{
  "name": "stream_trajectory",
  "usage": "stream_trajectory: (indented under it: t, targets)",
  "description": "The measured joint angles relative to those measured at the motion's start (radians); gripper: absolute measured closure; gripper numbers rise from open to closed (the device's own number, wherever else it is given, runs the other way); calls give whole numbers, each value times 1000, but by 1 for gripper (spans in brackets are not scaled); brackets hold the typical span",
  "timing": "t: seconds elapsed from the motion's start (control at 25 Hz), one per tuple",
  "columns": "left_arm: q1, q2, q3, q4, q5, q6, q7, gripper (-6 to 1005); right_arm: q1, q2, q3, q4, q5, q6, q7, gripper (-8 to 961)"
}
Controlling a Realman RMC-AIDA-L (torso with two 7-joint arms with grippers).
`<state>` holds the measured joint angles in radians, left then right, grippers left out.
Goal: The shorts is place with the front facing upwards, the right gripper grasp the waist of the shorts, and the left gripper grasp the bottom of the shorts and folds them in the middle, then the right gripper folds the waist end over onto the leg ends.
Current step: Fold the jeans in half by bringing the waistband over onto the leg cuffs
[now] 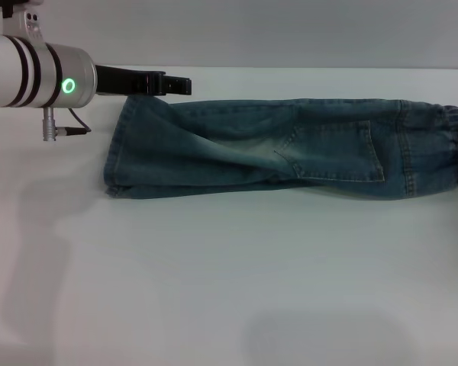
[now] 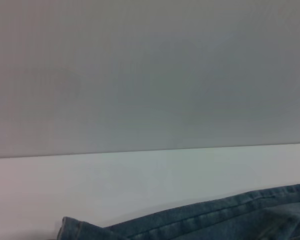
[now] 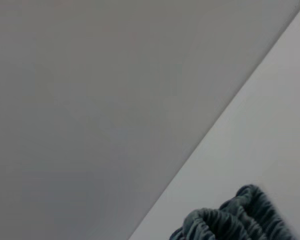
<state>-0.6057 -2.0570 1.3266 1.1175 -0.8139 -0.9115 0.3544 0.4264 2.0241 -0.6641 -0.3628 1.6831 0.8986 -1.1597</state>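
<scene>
The blue denim shorts [image 1: 275,149] lie flat across the white table, doubled lengthwise, with a patch pocket facing up. The leg ends [image 1: 116,156] are at the left. The ruched elastic waist [image 1: 454,145] is at the right edge of the head view. My left gripper [image 1: 185,85] reaches in from the upper left and hovers by the far edge of the shorts near the leg ends, with no cloth in it. The left wrist view shows a denim seam edge [image 2: 230,217]. In the right wrist view only the puckered waist [image 3: 235,220] shows; the right gripper is out of view.
The white table [image 1: 214,290] stretches in front of the shorts to the near edge. Its far edge meets a grey wall [image 1: 290,30] just behind the garment. A cable and plug [image 1: 57,126] hang under the left arm.
</scene>
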Motion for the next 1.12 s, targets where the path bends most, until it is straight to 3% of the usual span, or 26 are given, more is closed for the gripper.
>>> stream_trajectory:
  t: [0.16, 0.44, 0.8, 1.12]
  targets:
    - [-1, 0, 0, -2, -1, 0, 0, 162, -7, 0, 4, -1, -1, -18, 1, 326]
    - [-7, 0, 0, -6, -1, 10, 0, 162, -10, 0, -1, -7, -6, -26, -6, 639]
    - [9, -7, 18, -11, -45, 58, 57, 163, -42, 36, 2, -176, -7, 103, 34, 939]
    - [48, -8, 57, -25, -125, 131, 125, 163, 6, 48, -23, -311, -4, 194, 135, 944]
